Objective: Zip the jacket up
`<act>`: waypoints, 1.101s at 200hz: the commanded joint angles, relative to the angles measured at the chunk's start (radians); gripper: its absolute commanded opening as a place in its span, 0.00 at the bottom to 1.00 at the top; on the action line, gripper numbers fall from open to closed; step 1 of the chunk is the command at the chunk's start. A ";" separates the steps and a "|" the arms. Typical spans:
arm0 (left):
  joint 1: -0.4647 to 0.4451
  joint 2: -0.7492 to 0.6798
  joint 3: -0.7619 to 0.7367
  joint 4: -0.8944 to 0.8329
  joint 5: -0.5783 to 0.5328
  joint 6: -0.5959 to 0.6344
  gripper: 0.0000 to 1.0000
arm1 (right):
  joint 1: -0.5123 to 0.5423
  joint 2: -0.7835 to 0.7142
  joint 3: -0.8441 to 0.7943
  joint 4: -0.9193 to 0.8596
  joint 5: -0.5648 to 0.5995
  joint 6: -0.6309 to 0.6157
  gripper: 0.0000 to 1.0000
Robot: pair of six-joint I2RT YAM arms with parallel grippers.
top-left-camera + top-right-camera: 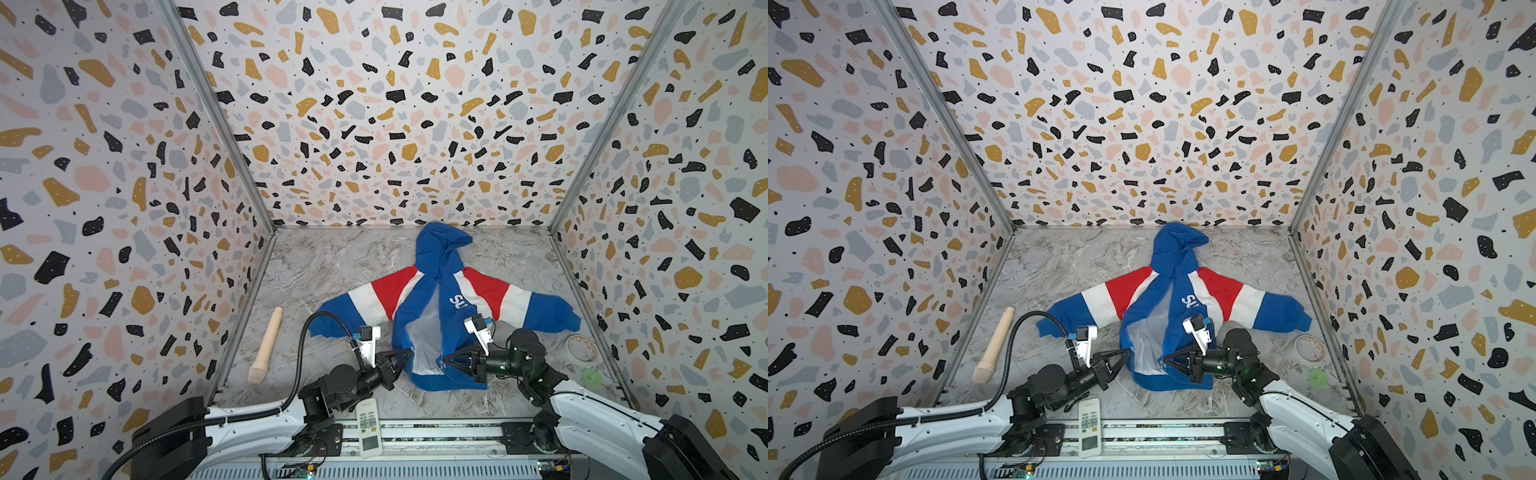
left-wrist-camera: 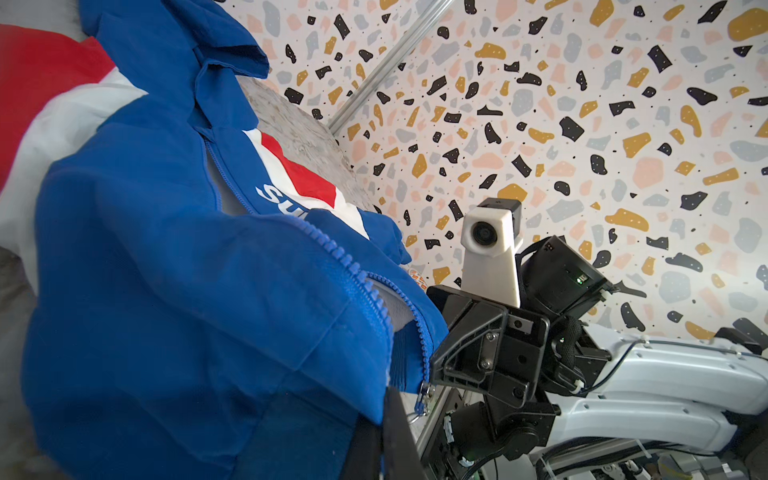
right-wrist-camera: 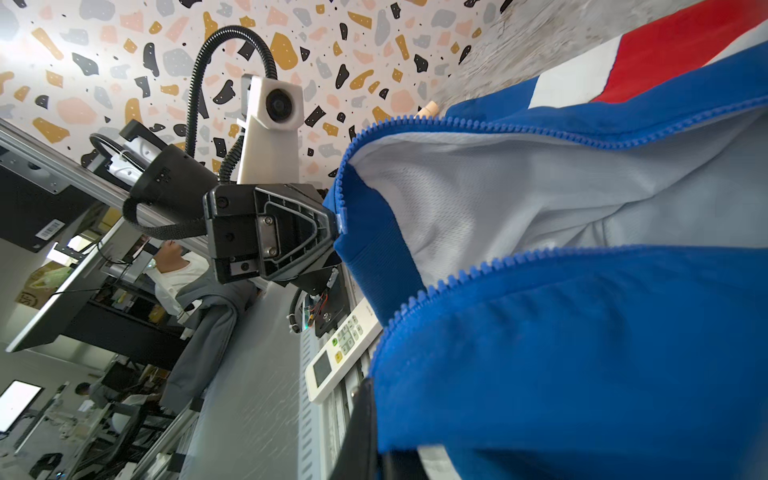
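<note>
We are finding the jacket point(image 1: 451, 291) lying face up around the middle of the marble-pattern tabletop point(image 1: 332, 266). Its hood is pointing at the back wall, its sleeves are spreading wide, and its front is gaping at the hem with pale lining showing. The left gripper point(image 1: 409, 353) is pinching the bottom of one zipper edge, jaws closed on the cloth. The right gripper point(image 1: 445, 358) is clamping the opposite edge just beside the slider point(image 2: 423, 395), likewise closed on fabric. The two halves are sitting apart, not yet joined.

We are judging the risks as follows:
- The zipper's bottom end may miss the slider's slot if either edge twists.
- Thin cloth may slip from so narrow a pinch under tension.
- Loose lining may catch in the teeth.
- The two grippers, working so close together, may collide.

A beige club-shaped object point(image 1: 266, 347), a remote control point(image 1: 369, 428) and a tape roll point(image 1: 581, 347) are lying apart from the jacket. Terrazzo-pattern walls point(image 1: 374, 104) are enclosing three sides.
</note>
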 commanded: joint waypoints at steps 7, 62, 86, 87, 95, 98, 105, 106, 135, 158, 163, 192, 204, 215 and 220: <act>0.003 0.026 0.024 0.136 0.080 0.046 0.00 | 0.000 0.010 0.051 0.112 -0.049 0.053 0.00; 0.004 0.068 0.038 0.185 0.139 0.072 0.00 | 0.011 0.047 0.086 0.152 -0.046 0.068 0.00; 0.003 0.105 0.048 0.218 0.173 0.076 0.00 | 0.023 0.082 0.099 0.178 -0.046 0.066 0.00; 0.003 0.105 0.049 0.220 0.174 0.076 0.00 | 0.024 0.084 0.100 0.179 -0.046 0.065 0.00; 0.003 0.115 0.049 0.230 0.179 0.074 0.00 | 0.029 0.095 0.107 0.184 -0.044 0.064 0.00; 0.003 0.119 0.049 0.233 0.179 0.075 0.00 | 0.030 0.099 0.108 0.185 -0.044 0.062 0.00; 0.004 0.123 0.049 0.238 0.181 0.073 0.00 | 0.035 0.109 0.113 0.188 -0.044 0.060 0.00; 0.004 0.124 0.049 0.238 0.181 0.073 0.00 | 0.035 0.110 0.114 0.189 -0.045 0.059 0.00; 0.004 0.120 0.049 0.242 0.183 0.074 0.00 | 0.047 0.140 0.132 0.197 -0.049 0.050 0.00; 0.004 0.113 0.051 0.228 0.183 0.081 0.00 | 0.049 0.151 0.135 0.208 -0.051 0.051 0.00; 0.004 0.113 0.050 0.227 0.184 0.083 0.00 | 0.050 0.155 0.137 0.210 -0.052 0.051 0.00; 0.004 0.114 0.052 0.228 0.185 0.085 0.00 | 0.057 0.170 0.143 0.214 -0.059 0.053 0.00; 0.004 0.115 0.054 0.228 0.186 0.089 0.00 | 0.058 0.176 0.146 0.214 -0.066 0.051 0.00; 0.004 0.116 0.057 0.223 0.184 0.091 0.00 | 0.060 0.183 0.148 0.214 -0.071 0.051 0.00; 0.004 0.117 0.058 0.220 0.184 0.093 0.00 | 0.060 0.186 0.147 0.215 -0.073 0.052 0.00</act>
